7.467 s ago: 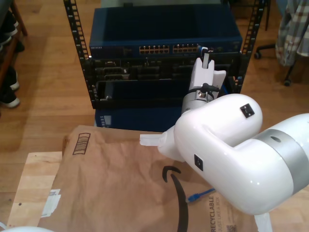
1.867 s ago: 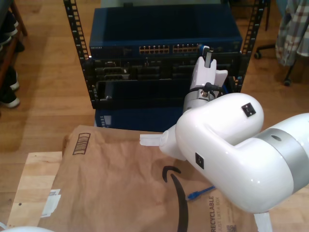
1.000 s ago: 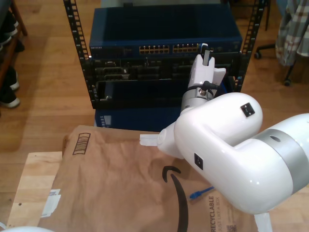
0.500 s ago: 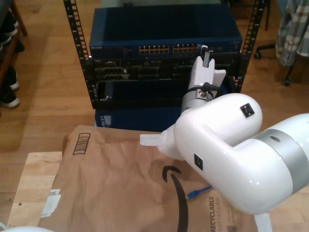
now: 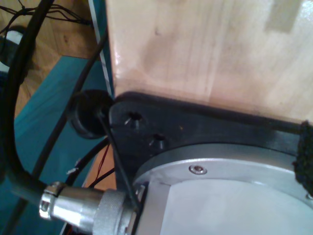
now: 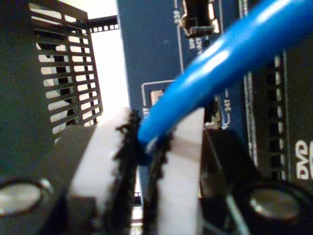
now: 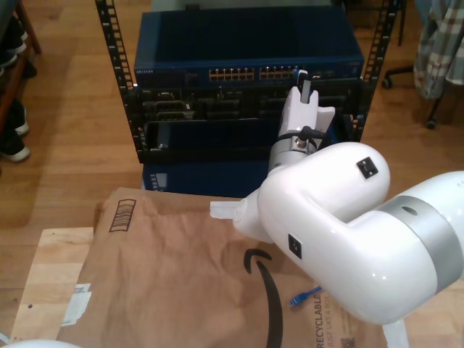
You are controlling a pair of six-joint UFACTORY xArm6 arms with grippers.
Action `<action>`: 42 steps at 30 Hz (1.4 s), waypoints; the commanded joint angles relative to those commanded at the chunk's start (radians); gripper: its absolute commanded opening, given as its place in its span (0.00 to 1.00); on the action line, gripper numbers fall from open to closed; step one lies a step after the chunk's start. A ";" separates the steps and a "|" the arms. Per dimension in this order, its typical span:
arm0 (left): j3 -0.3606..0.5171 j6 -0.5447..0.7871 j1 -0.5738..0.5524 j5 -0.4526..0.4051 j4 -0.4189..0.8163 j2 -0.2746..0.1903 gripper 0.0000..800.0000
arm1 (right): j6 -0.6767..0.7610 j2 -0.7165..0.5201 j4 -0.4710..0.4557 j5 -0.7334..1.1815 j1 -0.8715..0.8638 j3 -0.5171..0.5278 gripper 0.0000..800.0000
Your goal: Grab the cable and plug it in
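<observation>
Wooden flooring surrounds a dark equipment rack [image 7: 246,87] at the exterior view's far side. My second gripper [image 6: 146,147] pinches the blue cable [image 6: 220,63] tight right at the rack's blue switch [image 6: 161,49]; the cable's other end [image 7: 306,296] lies on brown paper [image 7: 174,275] nearby. My first gripper is open.

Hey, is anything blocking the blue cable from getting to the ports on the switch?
Nothing visible blocks it. My second gripper is shut on the blue cable, right in front of the blue switch panel. I see only open space between them, though the plug itself is hidden behind the fingers.
</observation>
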 joint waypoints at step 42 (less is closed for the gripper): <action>0.000 0.000 0.000 0.000 0.000 0.000 1.00 | 0.015 -0.005 0.009 -0.028 -0.012 0.000 0.00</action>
